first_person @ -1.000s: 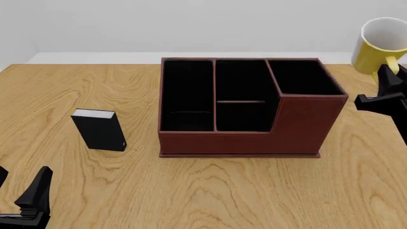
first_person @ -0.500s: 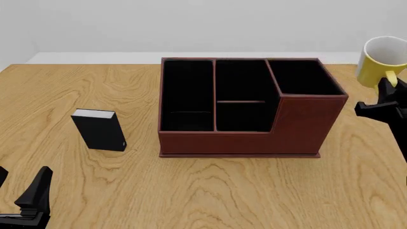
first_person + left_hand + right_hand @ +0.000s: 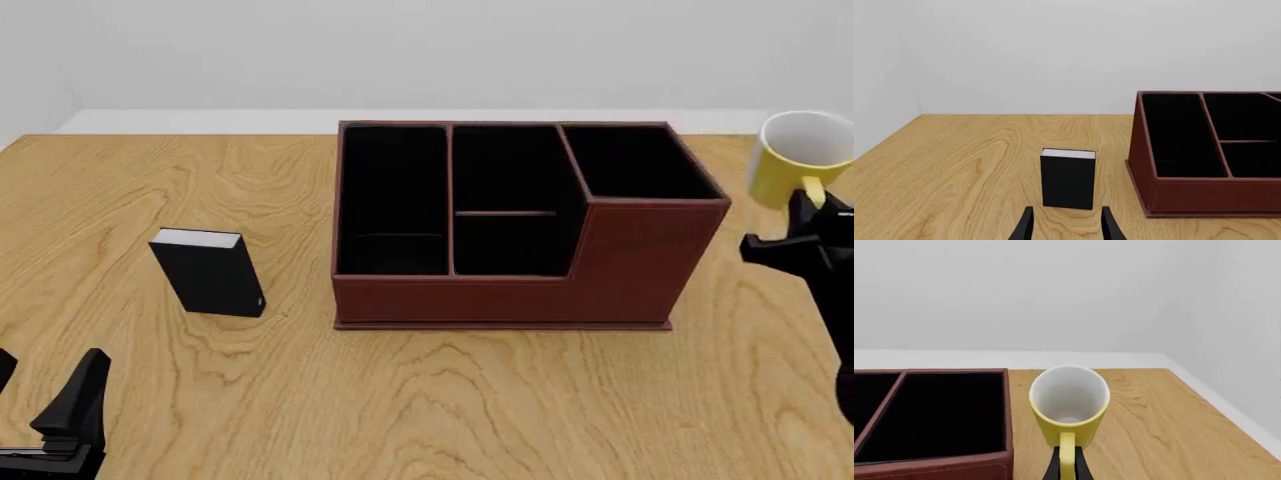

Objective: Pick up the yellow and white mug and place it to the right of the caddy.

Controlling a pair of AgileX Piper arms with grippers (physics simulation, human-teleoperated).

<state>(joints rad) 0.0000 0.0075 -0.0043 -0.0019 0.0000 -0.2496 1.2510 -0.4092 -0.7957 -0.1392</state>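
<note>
— Wood-grain surface, pale wall behind. Where is the yellow and white mug?

— Held by its loop handle in the right pincer, whose fingers are closed on that handle. It hangs upright just right of the caddy, beside the taller corner section.

— What could go wrong?

— The grip is only on the thin handle, so I judge the mug could swing or tip on touchdown. It also sits close to the caddy wall and could clip it.

— And the left pincer?

— Idle near the surface's near edge, fingers apart, facing the small black box.

— What does each view add?

— The right wrist view shows the white interior and the handle pinched; the front view shows the gap to the caddy.
</note>
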